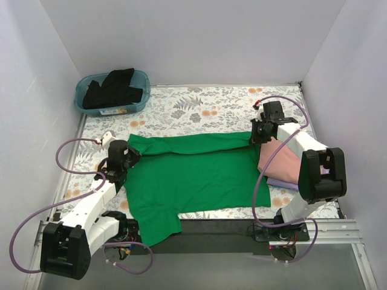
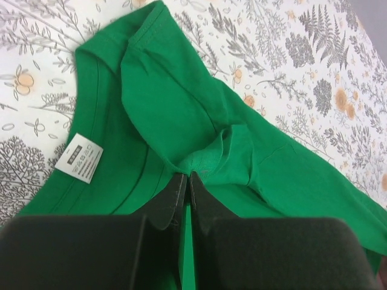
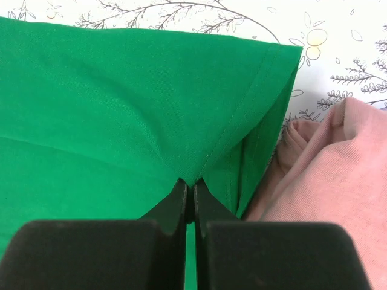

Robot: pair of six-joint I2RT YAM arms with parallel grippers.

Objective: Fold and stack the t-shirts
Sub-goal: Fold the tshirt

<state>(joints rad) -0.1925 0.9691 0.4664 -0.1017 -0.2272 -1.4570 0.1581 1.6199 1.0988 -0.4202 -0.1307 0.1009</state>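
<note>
From above, the green t-shirt (image 1: 193, 175) lies spread across the middle of the flower-printed counter (image 1: 199, 106), its far edge folded over into a long band and 1 sleeve hanging off the near edge between my 2 bases. My left claw (image 1: 128, 156) is at the shirt's far left corner and my right claw (image 1: 257, 136) at its far right corner. Just right of the green cloth, under my right arm, a pink t-shirt (image 1: 281, 160) sits folded on top of a lavender t-shirt (image 1: 284, 183). In the far left corner a teal tub (image 1: 81, 96) holds a black t-shirt (image 1: 115, 87).

Through my left wrist camera, the left claw (image 2: 186, 181) is pinched tight, fingertips together, with a puckered bunch of the green t-shirt (image 2: 157, 103) caught between them near the collar. A white label (image 2: 81, 158) shows inside the neckline, to the left of the grip. The patterned counter (image 2: 284, 54) shows beyond the cloth.

Through my right wrist camera, the right claw (image 3: 189, 187) is also squeezed closed, its tips meeting on a fold of the green t-shirt (image 3: 121, 103) beside a stitched hem. The pink t-shirt (image 3: 338, 169) lies right against the green edge on the right, and a strip of counter (image 3: 338, 48) shows beyond both.
</note>
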